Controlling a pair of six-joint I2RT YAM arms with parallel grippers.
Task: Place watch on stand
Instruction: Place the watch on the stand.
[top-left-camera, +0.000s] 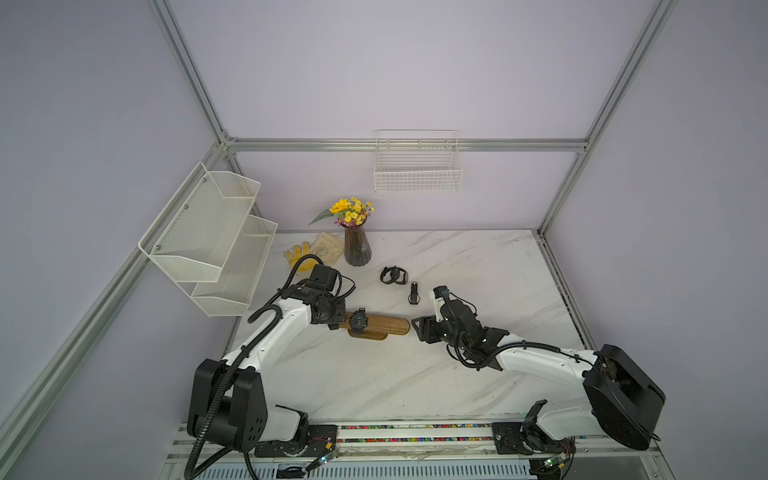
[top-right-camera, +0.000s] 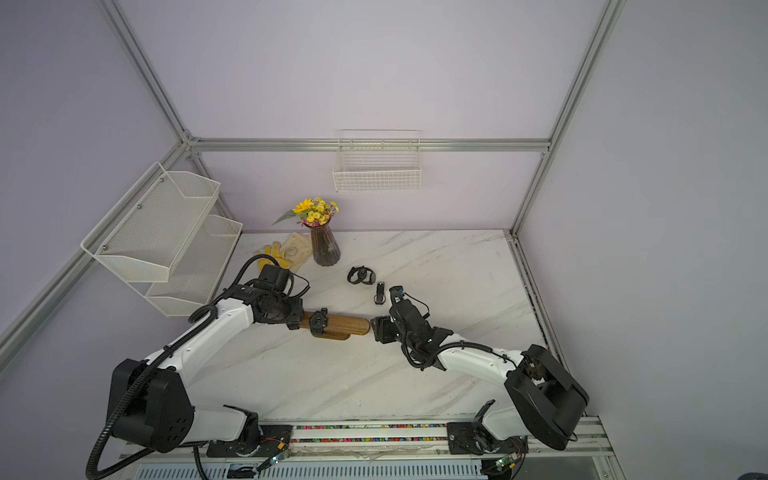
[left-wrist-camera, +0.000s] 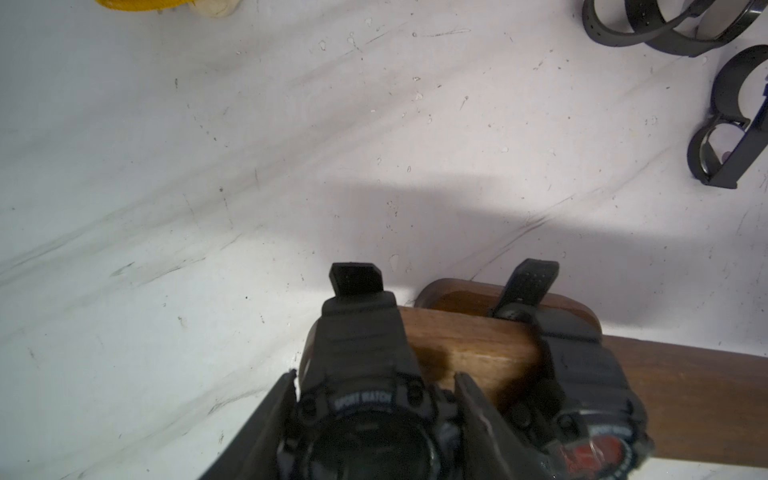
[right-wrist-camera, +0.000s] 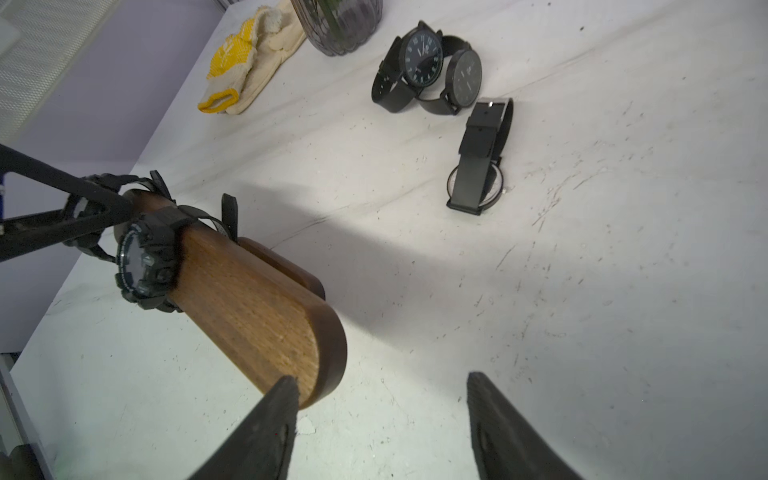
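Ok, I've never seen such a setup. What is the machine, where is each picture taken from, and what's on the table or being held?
Two robot arms, each ending in a two-fingered gripper, work at a marble table. Two pictures look down from overhead, nearly alike; the other two come from cameras on the wrists. The left gripper is closed on a black sport watch at one end of the wooden stand, which carries another watch. The right gripper is open and empty beside the stand's other end. Three loose watches, a vase of flowers and gloves lie farther back.
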